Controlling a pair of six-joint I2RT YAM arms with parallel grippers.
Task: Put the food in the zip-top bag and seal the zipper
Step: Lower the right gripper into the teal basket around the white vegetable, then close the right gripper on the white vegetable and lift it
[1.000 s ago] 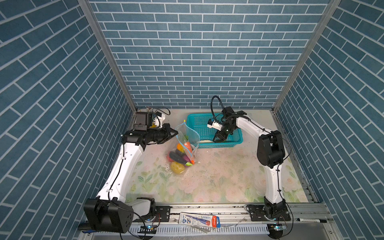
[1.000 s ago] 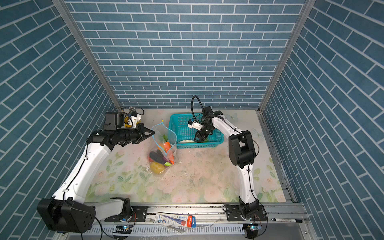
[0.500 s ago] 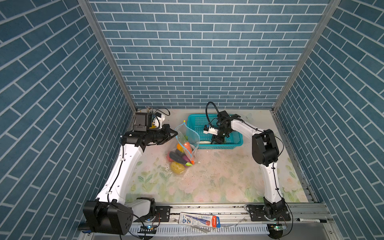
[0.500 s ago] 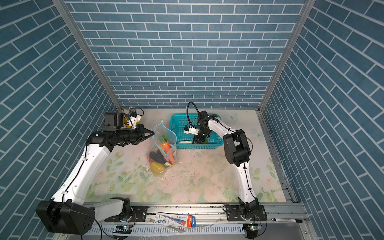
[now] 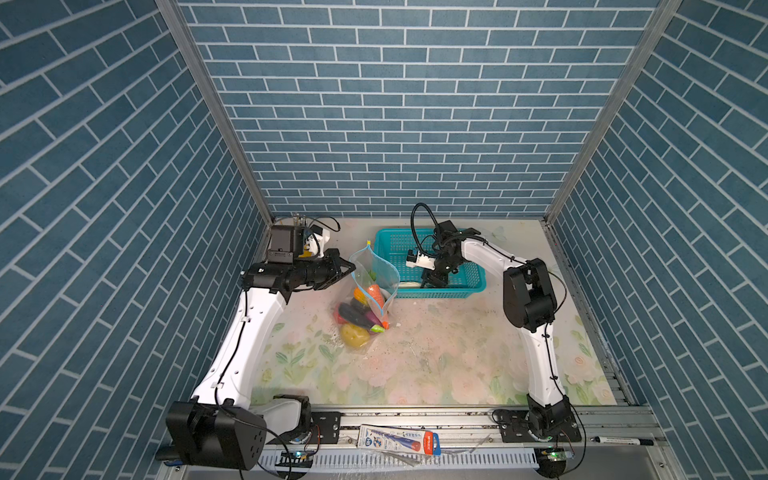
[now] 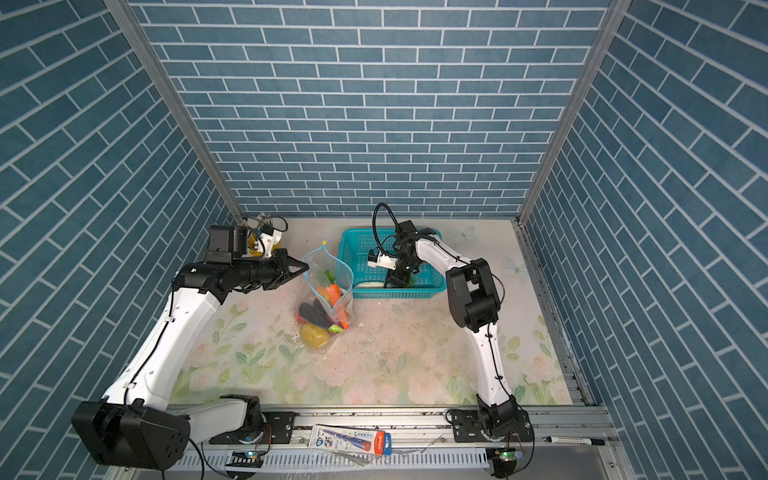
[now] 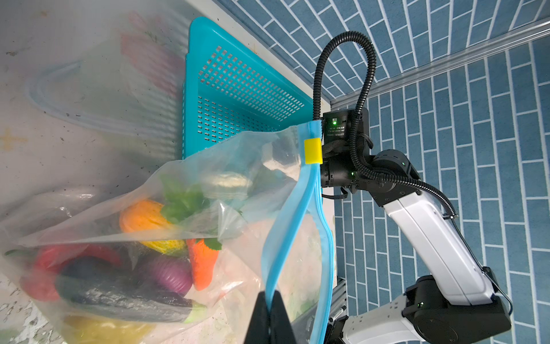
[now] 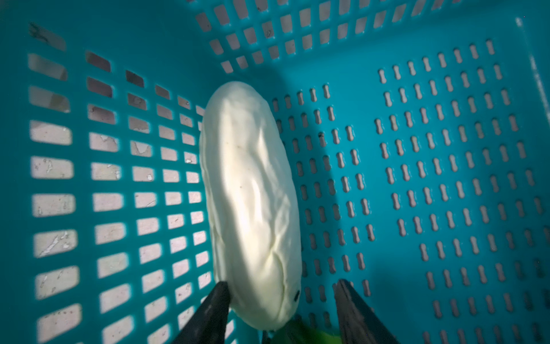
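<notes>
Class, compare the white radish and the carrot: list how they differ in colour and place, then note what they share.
Colour: the radish is white; the carrot is orange.
Place: the radish lies in the basket; the carrot is inside the bag, among other vegetables.
Gripper: one end of the radish sits between the open right gripper's fingers; no gripper is at the carrot.
Both are long vegetables.

- Blue brick-pattern walls (image 5: pixel 395 124) close in the back and both sides.
- Metal posts (image 5: pixel 216 116) run up the two back corners.
- The table (image 5: pixel 436 365) wears a pale cover printed with pink flowers and green leaves, speckled with dirt.
- A metal rail (image 5: pixel 415 415) edges its near side.
- Light is even, shadows soft.
</notes>
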